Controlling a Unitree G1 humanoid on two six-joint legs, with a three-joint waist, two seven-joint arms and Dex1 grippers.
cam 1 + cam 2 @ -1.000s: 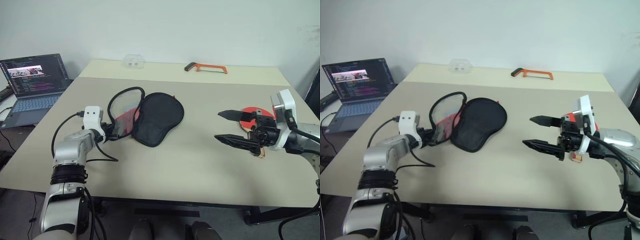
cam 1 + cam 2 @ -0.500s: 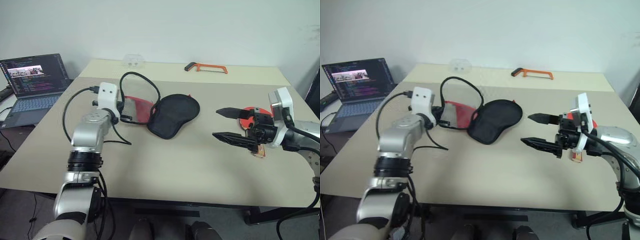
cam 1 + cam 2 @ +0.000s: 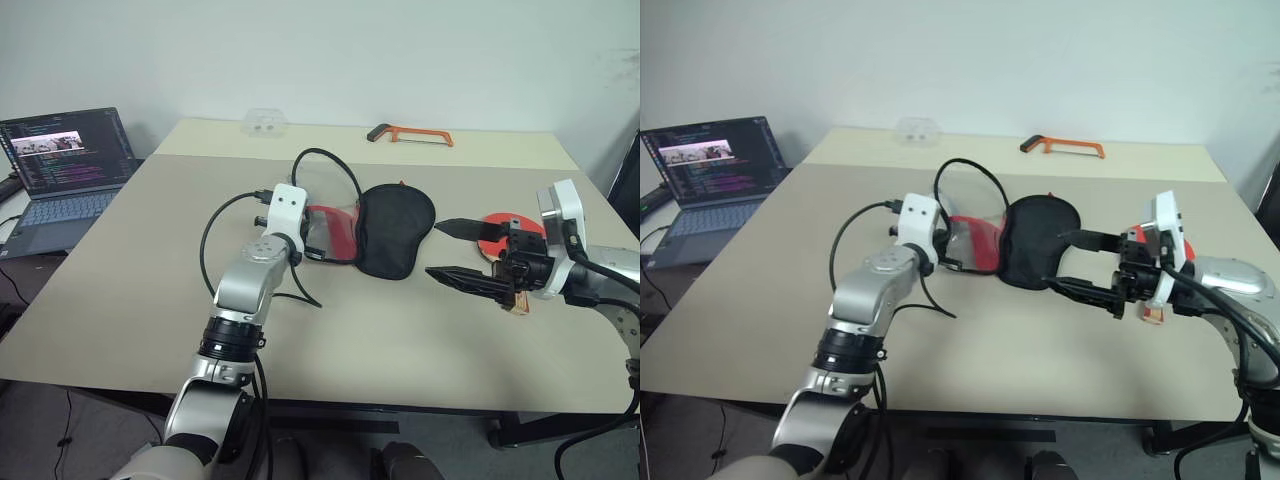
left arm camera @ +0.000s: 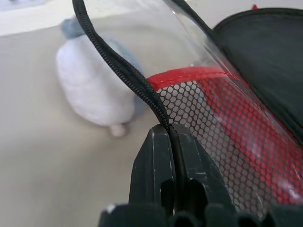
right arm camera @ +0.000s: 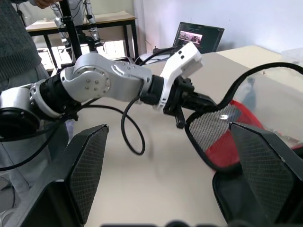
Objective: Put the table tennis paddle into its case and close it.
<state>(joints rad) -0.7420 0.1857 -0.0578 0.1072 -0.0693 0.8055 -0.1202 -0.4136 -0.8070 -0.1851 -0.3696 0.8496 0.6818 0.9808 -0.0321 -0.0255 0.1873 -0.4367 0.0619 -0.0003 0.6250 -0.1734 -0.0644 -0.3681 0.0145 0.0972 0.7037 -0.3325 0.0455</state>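
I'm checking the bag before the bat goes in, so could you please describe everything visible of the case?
The case is a paddle-shaped pouch lying unzipped on the beige table, near its middle. Its black fabric back faces up on the right; the clear front with red mesh is lifted open on the left. The left pincer, shut, pinches the black zip trim. A pale fuzzy charm sits beside it.

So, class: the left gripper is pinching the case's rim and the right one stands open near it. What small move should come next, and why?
Probably the left gripper should set the case down a little further right and let go of it. The left gripper, shut on the zip rim, holds only one side, and the paddle lies behind, not yet inside.
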